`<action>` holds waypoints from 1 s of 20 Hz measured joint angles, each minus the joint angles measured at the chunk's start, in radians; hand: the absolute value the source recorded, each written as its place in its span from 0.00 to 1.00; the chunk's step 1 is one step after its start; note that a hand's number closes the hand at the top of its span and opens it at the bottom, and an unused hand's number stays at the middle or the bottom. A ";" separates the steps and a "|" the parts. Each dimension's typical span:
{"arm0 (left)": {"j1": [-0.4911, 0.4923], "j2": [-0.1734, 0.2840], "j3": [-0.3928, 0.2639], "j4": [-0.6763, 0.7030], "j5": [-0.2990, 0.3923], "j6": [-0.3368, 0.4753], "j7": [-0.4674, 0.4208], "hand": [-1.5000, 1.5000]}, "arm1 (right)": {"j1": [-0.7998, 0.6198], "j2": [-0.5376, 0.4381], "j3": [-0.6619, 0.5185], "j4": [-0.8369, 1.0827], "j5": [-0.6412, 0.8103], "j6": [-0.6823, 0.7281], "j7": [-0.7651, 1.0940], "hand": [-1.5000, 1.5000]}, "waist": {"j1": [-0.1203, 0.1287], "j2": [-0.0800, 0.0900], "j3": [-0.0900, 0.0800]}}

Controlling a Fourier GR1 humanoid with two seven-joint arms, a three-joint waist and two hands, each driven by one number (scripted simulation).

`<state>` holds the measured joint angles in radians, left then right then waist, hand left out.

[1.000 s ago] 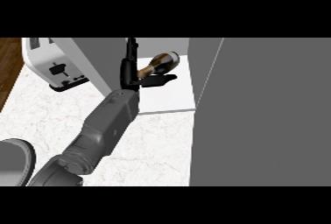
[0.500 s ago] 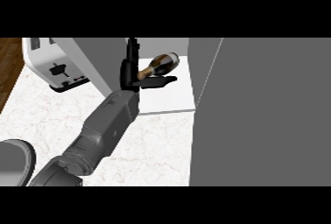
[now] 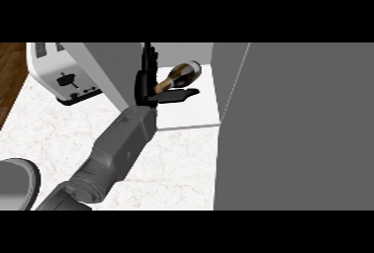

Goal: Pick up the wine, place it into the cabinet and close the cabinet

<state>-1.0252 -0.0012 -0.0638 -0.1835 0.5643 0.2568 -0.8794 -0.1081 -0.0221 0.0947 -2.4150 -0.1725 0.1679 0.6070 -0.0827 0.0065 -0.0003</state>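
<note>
The wine bottle, brown with a dark end, sits on the white shelf floor inside the open cabinet, slanting toward the upper right in the head view. My left hand is right beside it on its left. The fingers point straight up along the cabinet's left wall, and the thumb sticks out to the right just below the bottle. The hand is open and not curled round the bottle. My grey left forearm runs in from the lower left. My right hand does not show.
A large grey cabinet panel fills the right side of the view. A white toaster stands at the back left on the marble counter. A grey round object lies at the lower left edge.
</note>
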 measured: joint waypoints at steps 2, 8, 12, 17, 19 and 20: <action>0.020 -0.001 -0.039 -0.033 0.023 0.004 0.014 0.00 | -0.005 0.005 0.011 -0.002 0.003 -0.015 0.013 0.00 | 0.006 -0.002 -0.001; 0.175 0.001 -0.216 -0.213 0.140 0.071 0.048 0.00 | -0.005 -0.001 0.004 -0.002 0.013 -0.023 0.010 0.00 | 0.027 -0.009 0.000; 0.297 0.001 -0.362 -0.397 0.194 0.174 0.072 0.00 | 0.008 -0.013 -0.014 -0.013 0.013 -0.024 0.010 0.00 | 0.049 -0.011 0.000; 0.415 0.001 -0.508 -0.640 0.202 0.334 0.108 0.00 | 0.034 -0.014 -0.013 -0.027 0.023 -0.033 0.007 0.00 | 0.069 -0.012 0.000; 0.462 0.002 -0.549 -0.730 0.185 0.379 0.126 0.00 | 0.028 -0.016 -0.012 -0.028 0.026 -0.041 0.015 0.00 | 0.075 -0.012 0.000; 0.482 0.002 -0.570 -0.777 0.175 0.401 0.140 0.00 | 0.032 -0.016 -0.012 -0.027 0.028 -0.040 0.007 0.00 | 0.077 -0.012 0.000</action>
<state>-0.5434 0.0010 -0.6338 -0.9602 0.7392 0.6577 -0.7399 -0.0764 -0.0379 0.0826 -2.4424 -0.1445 0.1282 0.6136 -0.0057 -0.0051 0.0001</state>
